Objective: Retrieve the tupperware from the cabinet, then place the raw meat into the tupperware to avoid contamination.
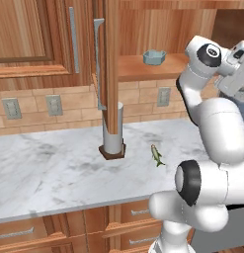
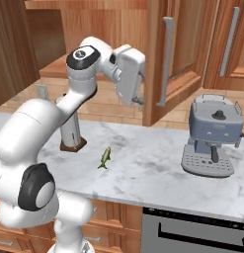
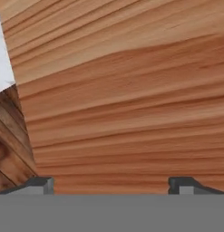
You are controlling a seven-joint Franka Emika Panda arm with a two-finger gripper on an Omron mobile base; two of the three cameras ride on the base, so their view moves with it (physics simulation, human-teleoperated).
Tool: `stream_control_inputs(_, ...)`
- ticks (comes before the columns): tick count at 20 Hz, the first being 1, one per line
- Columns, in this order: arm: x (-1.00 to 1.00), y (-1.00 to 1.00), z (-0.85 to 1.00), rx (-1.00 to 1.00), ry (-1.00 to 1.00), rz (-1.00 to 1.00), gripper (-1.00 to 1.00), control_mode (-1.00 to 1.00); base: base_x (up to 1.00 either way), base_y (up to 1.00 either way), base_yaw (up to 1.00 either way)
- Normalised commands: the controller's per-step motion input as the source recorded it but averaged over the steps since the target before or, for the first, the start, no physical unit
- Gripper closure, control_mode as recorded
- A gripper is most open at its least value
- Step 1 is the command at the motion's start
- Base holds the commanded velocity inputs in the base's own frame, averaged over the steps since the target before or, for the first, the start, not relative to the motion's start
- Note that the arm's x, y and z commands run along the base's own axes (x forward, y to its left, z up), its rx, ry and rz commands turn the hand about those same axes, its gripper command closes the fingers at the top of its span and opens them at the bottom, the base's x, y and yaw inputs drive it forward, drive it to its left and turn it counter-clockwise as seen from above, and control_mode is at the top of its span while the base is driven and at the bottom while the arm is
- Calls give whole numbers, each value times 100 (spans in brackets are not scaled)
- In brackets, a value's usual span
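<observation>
Left: open reddish-brown wooden cabinet door (image 1: 111,64), edge-on, easy to clip while swinging. Centre: small greenish-yellow fish-shaped raw meat (image 1: 156,154) on marble counter (image 1: 54,168). Right: pale blue-grey plastic tupperware (image 1: 154,57) on shelf; two-finger gripper (image 3: 111,183) spread wide, empty, risks nudging tub deeper.

A white marble counter (image 1: 54,168) with grey veining is running across the kitchen, sitting on reddish-brown wooden drawers (image 1: 24,232) with short horizontal silver handles. Behind it a tan brick-pattern backsplash (image 1: 34,99) is carrying grey wall outlets (image 1: 11,108), three of them showing in the left base view. A grey-blue coffee machine (image 2: 212,136) is standing on the counter at the right in the right base view, and below it the dark front of an oven (image 2: 192,232) is showing. A paper towel roll (image 1: 112,133) is standing upright on a dark base near the backsplash
</observation>
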Motion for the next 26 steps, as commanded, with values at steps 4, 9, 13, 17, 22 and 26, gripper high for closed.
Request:
stream_control_inputs(4, -22, -81, -14, 8, -2, -3, -100, -100, 0, 0, 0)
stream_control_inputs(9, 0, -72, -15, 9, -2, 0, -100, -100, 0, 0, 0)
stream_control_inputs(13, 0, -63, -11, 7, -3, 3, -100, -100, 0, 0, 0)
stream_control_inputs(17, 0, -53, -8, 3, -2, 2, -100, -100, 0, 0, 0)
stream_control_inputs(22, 0, -50, -8, 2, -1, 2, -100, -100, 0, 0, 0)
stream_control_inputs(26, 0, -39, -15, 0, -2, 1, -100, -100, 0, 0, 0)
